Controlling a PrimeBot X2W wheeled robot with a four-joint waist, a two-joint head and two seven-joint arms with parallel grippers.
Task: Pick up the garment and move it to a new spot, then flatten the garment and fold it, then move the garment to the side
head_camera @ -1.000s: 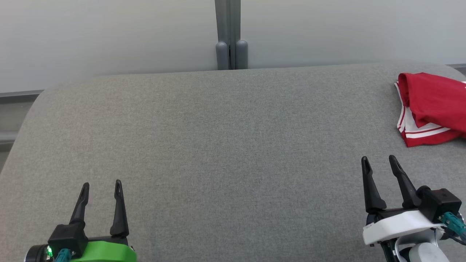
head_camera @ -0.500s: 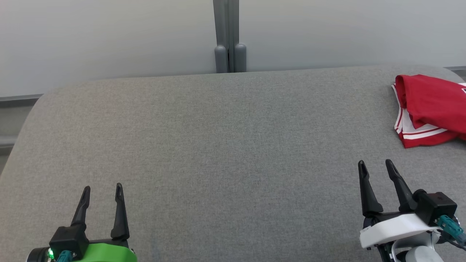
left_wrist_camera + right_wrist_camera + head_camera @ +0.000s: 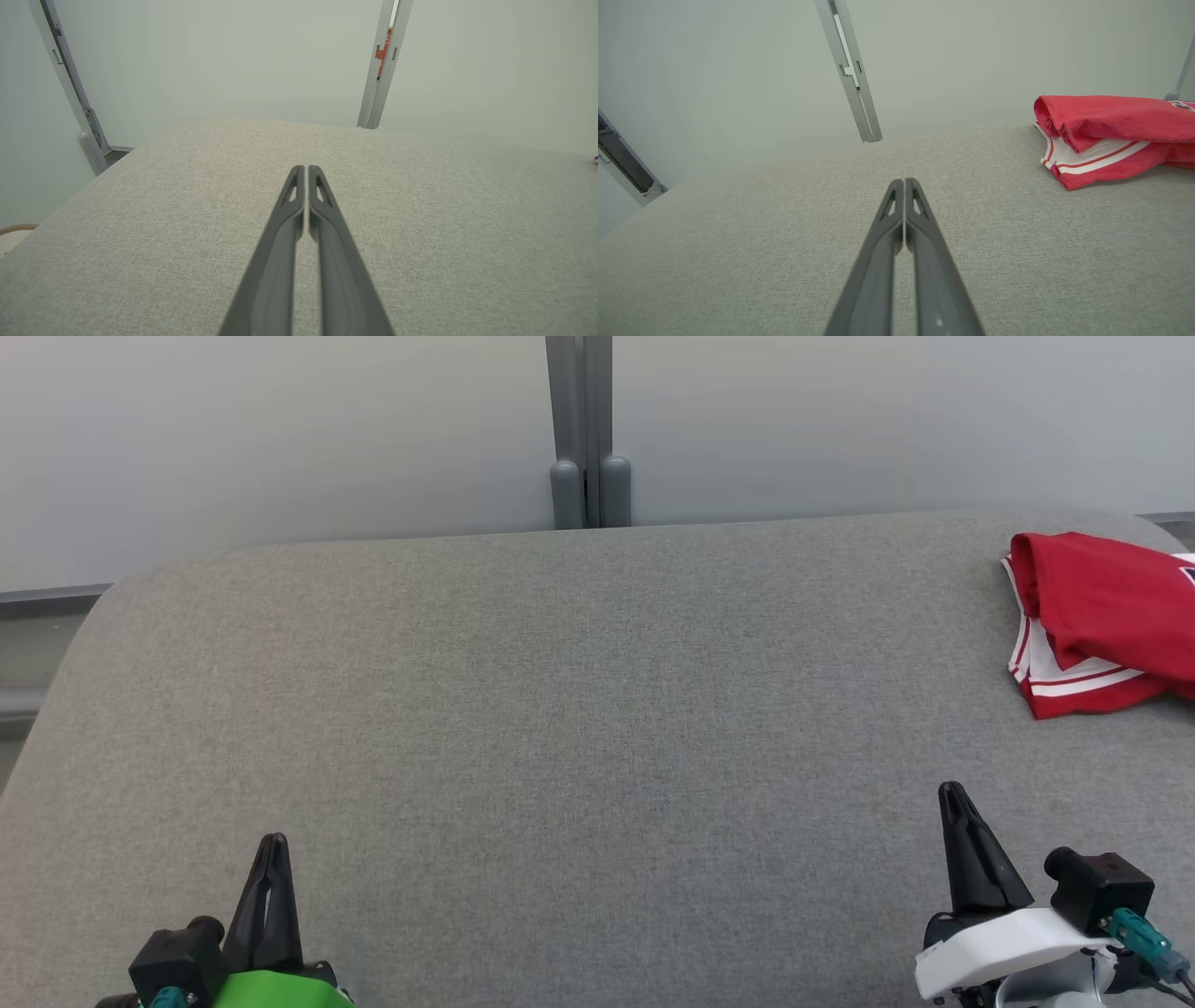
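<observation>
I am looking down on a grey fabric-covered tabletop that is spreading across almost the whole head view, its far corners rounded. Behind its far edge a pale grey-green wall is rising, and a grey upright post is standing against it at about the middle of that edge, ending in two rounded stubs just above the fabric. The garment, red with white striped trim, is lying in a loosely folded heap at the tabletop's far right corner, its right part running out of the head view. In the right wrist view I am seeing its top layer doubled over the white-banded layer beneath. The right gripper, on its white mount, is sitting by the near edge toward the right corner, well apart from the garment, with bare fabric between them. Its two dark fingers are pressing together tip to tip, closed on nothing, as the right wrist view is showing plainly. The left gripper, on its green mount, is sitting by the near edge toward the left corner, and its fingers too are meeting at the tips, gripping nothing. Both are pointing toward the far edge. A small orange-red piece is showing on the post in the left wrist view; I cannot tell what it is.
</observation>
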